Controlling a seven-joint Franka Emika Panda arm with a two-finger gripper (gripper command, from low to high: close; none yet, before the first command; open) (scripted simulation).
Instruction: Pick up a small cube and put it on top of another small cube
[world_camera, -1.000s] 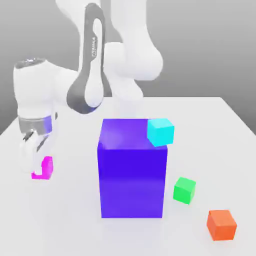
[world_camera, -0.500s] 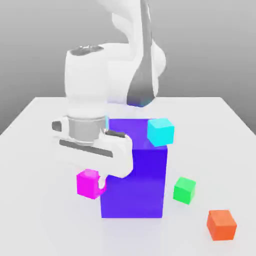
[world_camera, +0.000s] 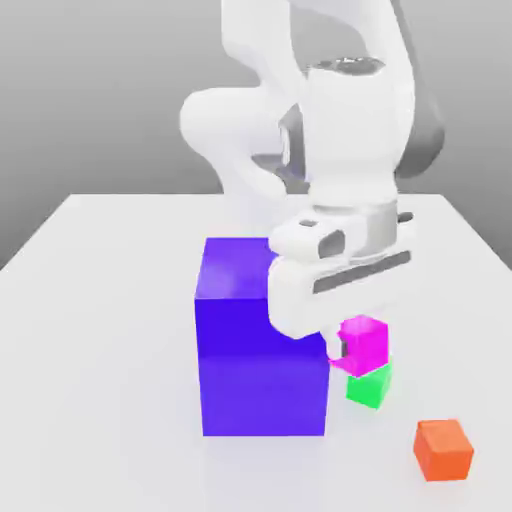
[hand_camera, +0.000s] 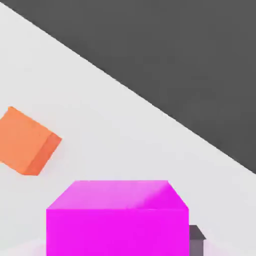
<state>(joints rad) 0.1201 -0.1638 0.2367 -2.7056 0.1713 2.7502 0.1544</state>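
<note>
Nearest in the exterior view, an orange cube (world_camera: 443, 449) sits on the white table (world_camera: 100, 330). At its 11 o'clock, the gripper (world_camera: 352, 347) is clamped on the small magenta cube (world_camera: 364, 343), directly above the green cube (world_camera: 369, 385). Behind, at their 9 o'clock, stands the big purple-blue block (world_camera: 262, 345).

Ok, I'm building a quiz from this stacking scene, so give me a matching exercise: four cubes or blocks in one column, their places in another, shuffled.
Things:
1. magenta cube
2. green cube
3. orange cube
4. big purple-blue block

Places:
A. alone on the table near the front, at the exterior view's right
B. held in the shut gripper
C. on the table, directly under the magenta cube
D. standing mid-table

Pairs: 1-B, 2-C, 3-A, 4-D
</note>
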